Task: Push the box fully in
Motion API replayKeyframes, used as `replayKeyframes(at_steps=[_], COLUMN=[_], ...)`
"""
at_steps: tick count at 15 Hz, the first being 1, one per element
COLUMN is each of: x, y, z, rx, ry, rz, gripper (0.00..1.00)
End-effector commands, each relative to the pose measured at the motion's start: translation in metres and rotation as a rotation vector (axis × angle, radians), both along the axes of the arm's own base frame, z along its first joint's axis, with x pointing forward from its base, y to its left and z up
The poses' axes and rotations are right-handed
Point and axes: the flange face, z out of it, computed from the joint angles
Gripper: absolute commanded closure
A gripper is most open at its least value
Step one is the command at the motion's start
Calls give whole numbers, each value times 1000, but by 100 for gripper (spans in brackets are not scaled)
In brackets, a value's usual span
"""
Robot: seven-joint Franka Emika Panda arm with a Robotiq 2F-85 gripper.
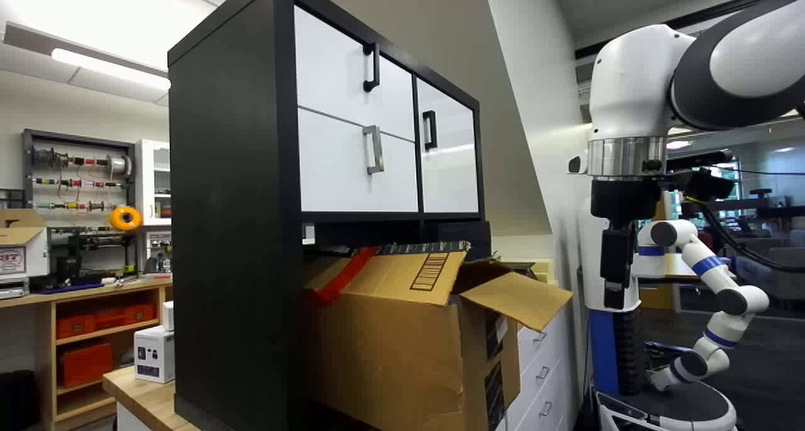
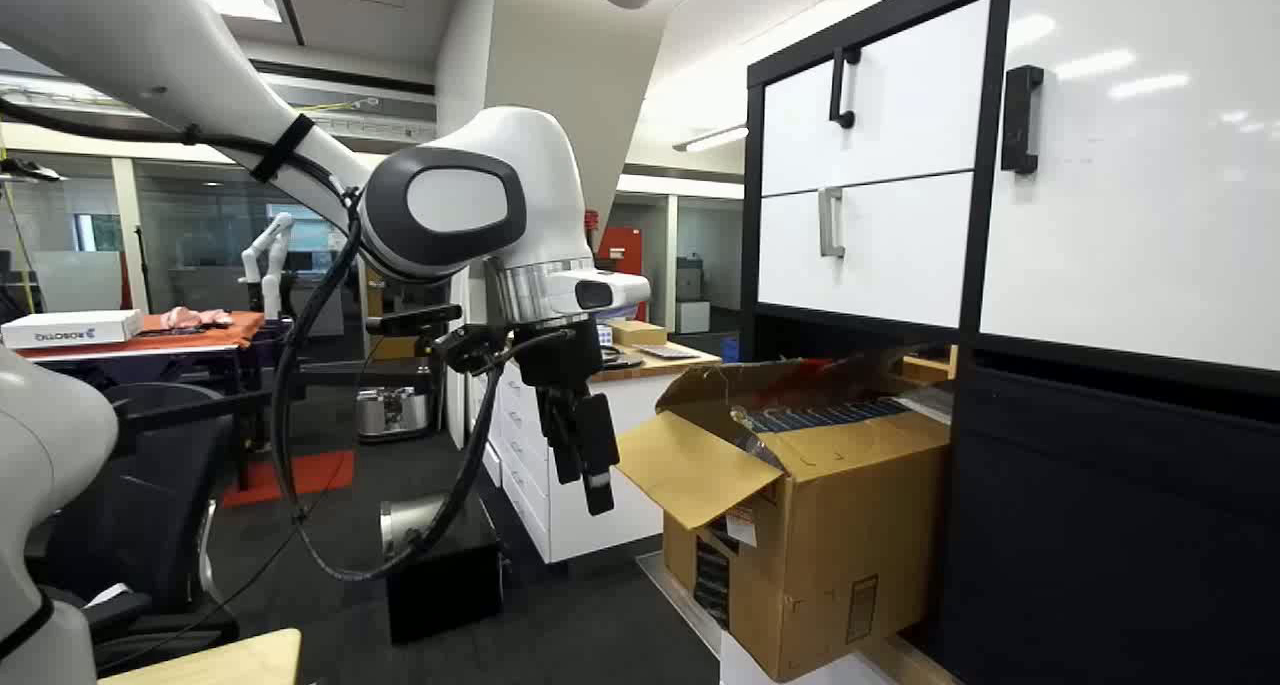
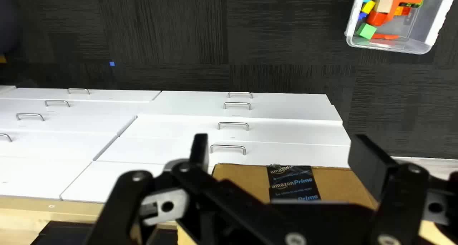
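Box (image 1: 390, 355) of brown corrugated cardboard is seen partly tucked beneath the white doors (image 1: 339, 167) of a black cabinet (image 1: 229, 229) and partly jutting out; its rear is hidden by the cabinet's side, and its lowest corner is cut off in an exterior view. What lies inside is mostly screened by creased, splayed flaps (image 2: 695, 470). In the wrist view, much of the cardboard is covered by the blurred black linkage (image 3: 243, 209) of the hand (image 3: 279, 145), though pale lettering can be read on dark tape (image 3: 293, 182). The rounded white arm (image 1: 635, 85) is cropped by the frame in both exterior views. At its end, the hand is spread wide, its blocky fingers (image 3: 368, 166) well apart, and is suspended near a loose flap, not touching it. A strip of red tape (image 1: 346, 275) is stretched across the box's top, and smooth, pale wood is shown along the edge of the table (image 1: 141, 396)
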Motion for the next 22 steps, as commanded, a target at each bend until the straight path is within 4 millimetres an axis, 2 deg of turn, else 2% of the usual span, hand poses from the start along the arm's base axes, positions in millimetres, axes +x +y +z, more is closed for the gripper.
replayKeyframes(at_steps=[1,7,13,22], x=[0,1,7,5], y=[0,0,-4,-20], z=[1,0,-6,-34], rx=[0,3,79,208], ry=[1,0,-50,-187], rz=[0,-1,-19,20], gripper=[0,0,0,0])
